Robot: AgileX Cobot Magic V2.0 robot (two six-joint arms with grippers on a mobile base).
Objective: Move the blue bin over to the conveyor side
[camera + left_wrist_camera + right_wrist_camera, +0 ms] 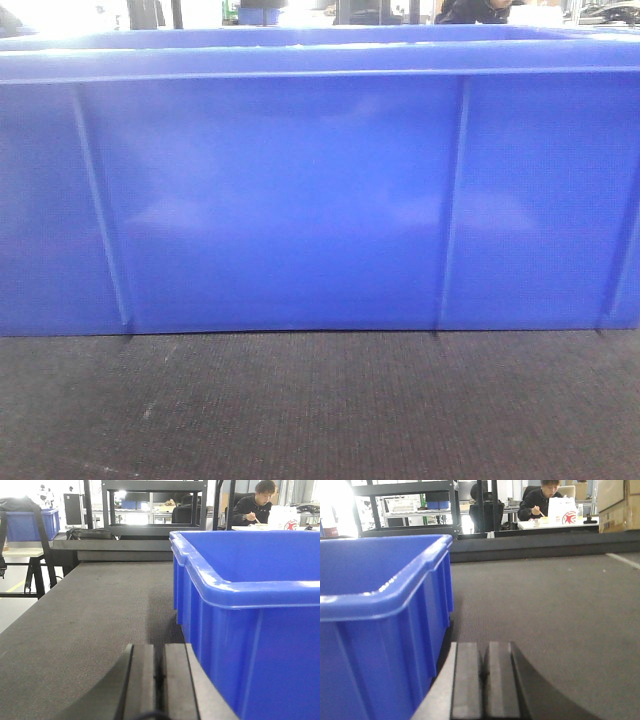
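Front-facing view: large glossy royal-blue rectangular plastic bin, thin vertical ribs, thick rim, open top up; its long wall fills the frame side to side, so the long axis runs crosswise between the two tools. Base rests flat on the dark grey-black woven conveyor belt.

Left wrist view: left tool, dark pads pressed together, nothing pinched, low over the belt. Blue bin just to this tool's right, rounded corner ahead and beside it; contact with the wall cannot be told. Bare belt runs ahead and to the tool's left.

Right wrist view: right tool, pads likewise pressed together, empty. Blue bin just to this tool's left, corner ahead; open belt to its right.

Background items: seated person in dark clothing at a white desk, metal shelving rack, second small blue crate.

Handling note (judgement): the tools bracket the two short ends. To shift the bin well, press both ends evenly at matching height below the rim, keep the long axis square, and slide rather than tip.
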